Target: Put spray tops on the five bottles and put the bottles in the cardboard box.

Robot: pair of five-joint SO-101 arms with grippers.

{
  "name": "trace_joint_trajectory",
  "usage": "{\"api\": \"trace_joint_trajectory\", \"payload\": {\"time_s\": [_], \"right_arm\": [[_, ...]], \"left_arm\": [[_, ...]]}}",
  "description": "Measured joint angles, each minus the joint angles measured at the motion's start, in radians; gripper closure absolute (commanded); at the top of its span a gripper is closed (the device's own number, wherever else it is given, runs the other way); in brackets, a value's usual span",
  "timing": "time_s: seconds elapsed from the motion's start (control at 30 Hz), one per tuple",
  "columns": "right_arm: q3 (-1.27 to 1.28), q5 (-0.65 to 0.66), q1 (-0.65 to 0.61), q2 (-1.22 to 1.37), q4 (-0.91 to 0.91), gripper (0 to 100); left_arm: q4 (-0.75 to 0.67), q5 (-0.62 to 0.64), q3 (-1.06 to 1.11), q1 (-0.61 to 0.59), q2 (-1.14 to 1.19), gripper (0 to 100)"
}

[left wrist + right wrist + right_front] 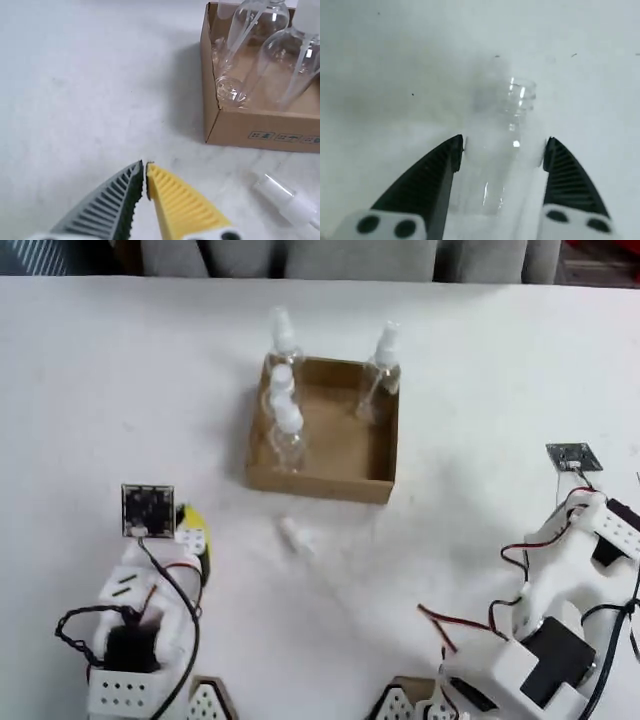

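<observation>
Clasping uncapped bottle (506,150): right fingers (437,175).

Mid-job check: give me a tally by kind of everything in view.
Capped bottles: 4
Uncapped bottle: 1
Loose spray top: 1
Box: 1
Total: 7

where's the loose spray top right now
In the high view, the loose white plastic spray top lies on the white table just in front of the brown cardboard box's near wall, nearer the left arm.
</observation>
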Motion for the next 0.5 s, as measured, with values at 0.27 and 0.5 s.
{"api": "trace_joint_trajectory", "payload": {"time_s": [0.27, 0.5], "right_arm": [[0.025, -0.044, 0.0, 0.0, 0.0, 72.6], [0.025, -0.044, 0.0, 0.012, -0.038, 74.8]], "left_arm": [[0.0, 0.0, 0.0, 0.0, 0.0, 97], [0.0, 0.0, 0.0, 0.0, 0.0, 97]]}}
